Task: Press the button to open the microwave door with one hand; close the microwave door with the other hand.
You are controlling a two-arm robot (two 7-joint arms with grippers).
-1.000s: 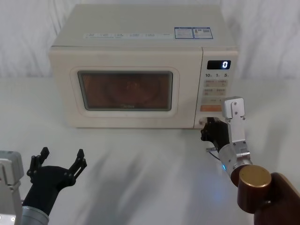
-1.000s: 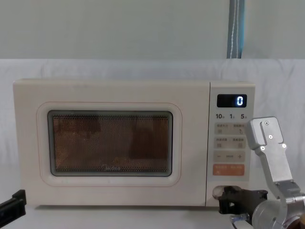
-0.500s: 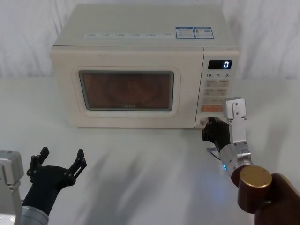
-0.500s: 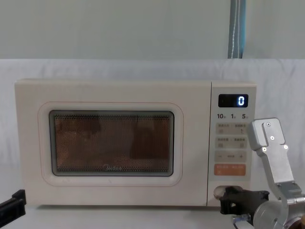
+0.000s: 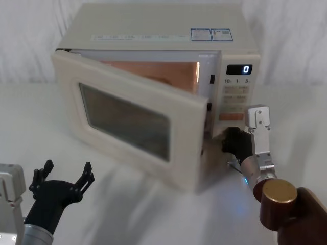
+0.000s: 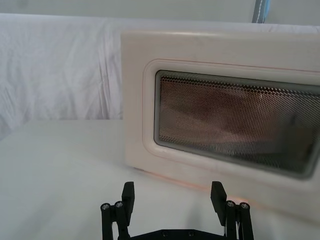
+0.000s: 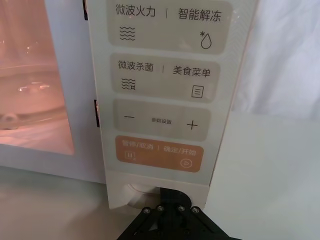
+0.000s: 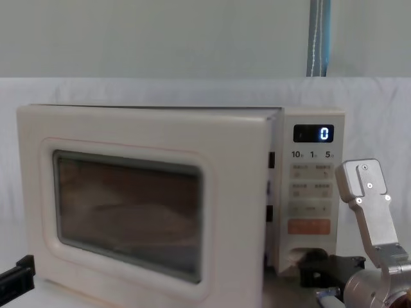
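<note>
At the base of the control panel, the right claw (image 5: pixel 232 141) sits against the button (image 7: pixel 136 191), its fingers looking drawn together, though the tips are hidden against the panel, so that is a judgement. The microwave (image 5: pixel 153 35) stands on the white-draped counter (image 5: pixel 153 204), and the microwave door (image 5: pixel 127 120) hangs partly swung out on its left hinge, the lit cavity showing behind it. So the first half of the task looks done: the press has released the latch. What is left is opening the door wide, which falls to the other arm. The left claw (image 5: pixel 64 181) waits low and near the robot, well apart from the door, with its fingers spread wide; in its wrist view the door's mesh window faces it across bare cloth.

Readable writing: the black display (image 5: pixel 238 69) shows "0", with "10", "1" and "5" printed beneath it. The right wrist view gives the panel keys: "微波火力 | 智能解冻", "微波杀菌 | 美食菜单", a "−" and "+" key, and the orange button (image 7: pixel 159 154) marked "暂停/取消 | 确定/开始". The stickers on top are too small to read.
</note>
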